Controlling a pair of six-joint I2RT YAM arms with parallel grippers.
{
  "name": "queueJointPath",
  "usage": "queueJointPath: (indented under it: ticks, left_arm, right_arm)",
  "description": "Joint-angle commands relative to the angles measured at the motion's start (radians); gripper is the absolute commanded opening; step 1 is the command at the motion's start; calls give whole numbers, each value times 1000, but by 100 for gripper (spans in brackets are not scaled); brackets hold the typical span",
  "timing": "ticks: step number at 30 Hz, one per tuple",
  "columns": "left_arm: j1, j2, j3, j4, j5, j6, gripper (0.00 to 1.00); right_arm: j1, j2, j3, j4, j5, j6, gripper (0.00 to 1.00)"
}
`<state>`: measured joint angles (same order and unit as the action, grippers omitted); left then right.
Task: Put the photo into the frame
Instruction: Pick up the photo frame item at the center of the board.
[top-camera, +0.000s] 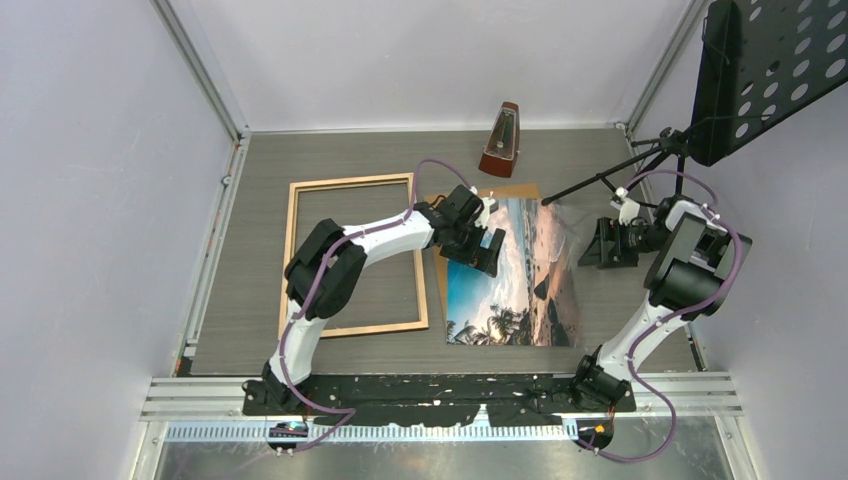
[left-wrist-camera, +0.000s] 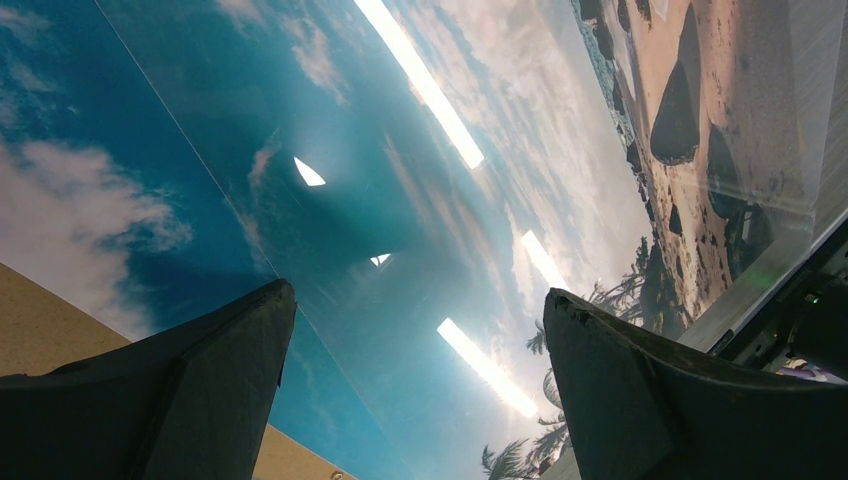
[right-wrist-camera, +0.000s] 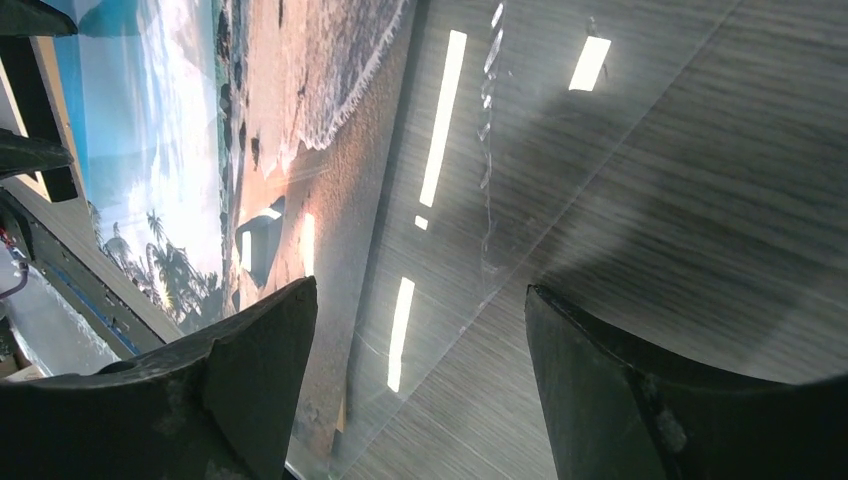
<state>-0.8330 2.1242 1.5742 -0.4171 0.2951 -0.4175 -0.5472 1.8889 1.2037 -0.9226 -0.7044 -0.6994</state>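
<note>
The photo (top-camera: 520, 290), a beach print, lies face up right of centre on a brown backing sheet (top-camera: 515, 190). A clear pane (top-camera: 568, 225) lies over it, shifted right onto the table. The frame (top-camera: 352, 183) lies to the left, wood-coloured side up, with the table showing through it. My left gripper (top-camera: 488, 250) is open just above the photo's upper left part; its wrist view shows the sky of the photo (left-wrist-camera: 350, 150), the backing sheet (left-wrist-camera: 50, 320) and the open gripper (left-wrist-camera: 417, 292). My right gripper (top-camera: 605, 245) is open (right-wrist-camera: 420, 288) over the pane (right-wrist-camera: 520, 130) beside the photo's sandy edge (right-wrist-camera: 290, 110).
A brown metronome (top-camera: 500, 140) stands at the back centre. A black music stand (top-camera: 770, 70) rises at the back right, with its legs (top-camera: 600, 182) reaching toward the photo's far corner. Walls close in the table on three sides.
</note>
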Motion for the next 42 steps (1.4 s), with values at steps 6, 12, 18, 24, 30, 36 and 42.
queueJointPath:
  ticks: [6,12,18,24,30,36,42]
  left_arm:
    - [-9,8,-37,-14,0,-20,99]
    - [-9,6,-46,-4,11,-30,99]
    - [-10,3,-54,8,21,-43,99]
    - [-10,0,-61,14,24,-47,99]
    - [-9,-3,-67,18,28,-50,99]
    - [-8,-4,-75,26,31,-54,99]
    - [-9,-8,-81,32,30,-55,99]
  right_arm:
    - [-25,-24,-55,-6,123,-4,82]
    - [-15,13,-40,-30,109,-27,79]
    - [17,23,-11,-95,73,-54,78]
    - [92,0,-61,-80,52,-35,77]
    - [102,-21,-75,-92,-14,-37,76]
    - [87,-91,-77,-111,-117,-47,73]
    - [58,-145,-59,-145,-227,-55,70]
